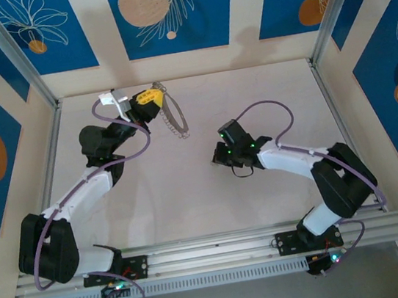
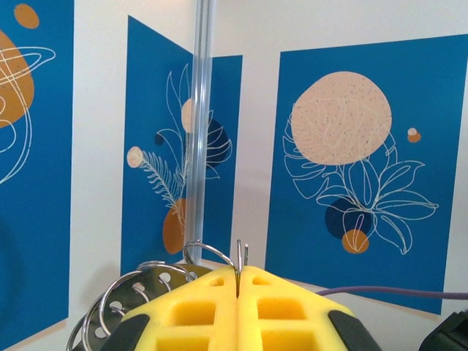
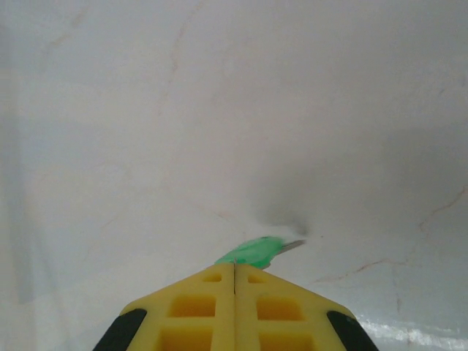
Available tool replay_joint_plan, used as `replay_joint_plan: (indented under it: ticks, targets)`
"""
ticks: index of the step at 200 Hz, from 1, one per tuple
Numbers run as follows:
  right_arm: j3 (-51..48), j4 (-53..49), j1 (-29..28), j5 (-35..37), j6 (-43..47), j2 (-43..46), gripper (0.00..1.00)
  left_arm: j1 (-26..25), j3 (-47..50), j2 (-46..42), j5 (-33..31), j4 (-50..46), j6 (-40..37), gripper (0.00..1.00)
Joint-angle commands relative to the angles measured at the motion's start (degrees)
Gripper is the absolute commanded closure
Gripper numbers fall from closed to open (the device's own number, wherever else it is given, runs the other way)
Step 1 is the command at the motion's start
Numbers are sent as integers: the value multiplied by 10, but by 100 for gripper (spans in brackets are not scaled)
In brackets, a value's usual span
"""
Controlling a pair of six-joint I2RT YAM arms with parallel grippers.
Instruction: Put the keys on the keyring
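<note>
Pale, faintly veined tabletop (image 1: 184, 203) sits inside cream walls hung with blue panels (image 2: 409, 95) printed with peach discs and white leaf outlines. At the table's far side, the left gripper (image 2: 238, 287) has its yellow, waffle-pocketed fingers pressed together on the keyring (image 2: 153, 274). It pinches a thin upright wire, while grey metal coils curl off to one side. The right gripper (image 3: 234, 281), equally closed, clamps the key (image 3: 257, 251). The key's glossy green part and pale pointed tip poke out close over the tabletop.
</note>
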State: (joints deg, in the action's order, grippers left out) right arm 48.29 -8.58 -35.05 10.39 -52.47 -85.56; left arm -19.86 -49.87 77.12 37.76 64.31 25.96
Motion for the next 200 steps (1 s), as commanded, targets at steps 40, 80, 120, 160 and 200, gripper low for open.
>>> replay_joint_plan:
  ticks: [40,80,120,160,200]
  targets:
    - [-33,64,51,-54,76,162,100,3,-31,15,69,34,37,100]
    - [-23,91,97,-102,125,243,100,-17,-61,13,115,-27,19,100]
    - [0,147,138,-179,166,278,100,-51,-91,-5,126,-135,-56,100]
    - [3,228,164,-249,187,299,100,-81,-113,-14,110,-175,-101,100]
    - [-10,314,175,-312,210,317,100,-102,-129,-14,95,-175,-125,100]
